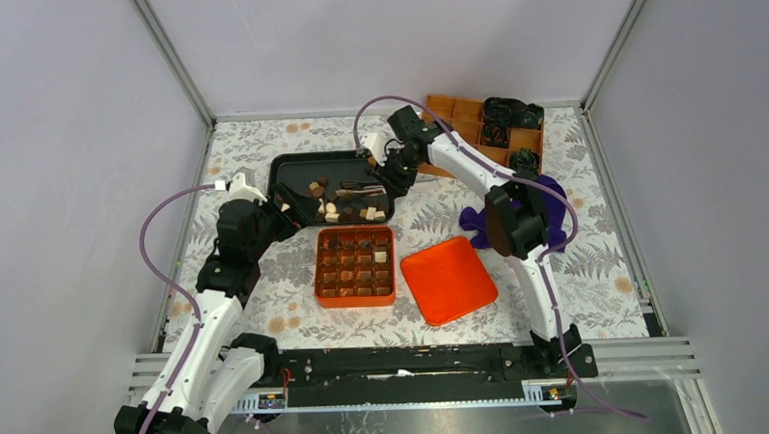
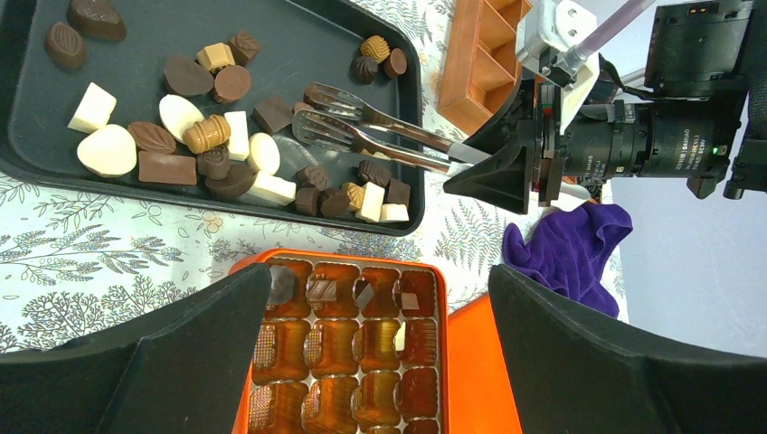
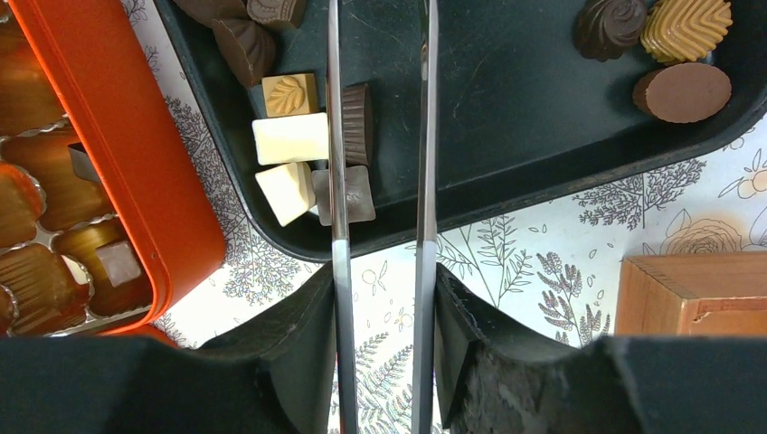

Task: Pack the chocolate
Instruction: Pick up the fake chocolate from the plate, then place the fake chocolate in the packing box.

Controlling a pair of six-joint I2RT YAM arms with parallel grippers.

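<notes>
Nearest, orange box partly filled, lid just beside on bench. Left fingers spread wide, empty, by near-left corner of black tray. Chocolate clustered along near rim, far half barer; right fingers pinching tongs across right rim.

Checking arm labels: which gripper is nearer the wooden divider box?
Right. The right gripper holds tongs beside the wooden divider box; the left gripper sits across the black tray.
</notes>
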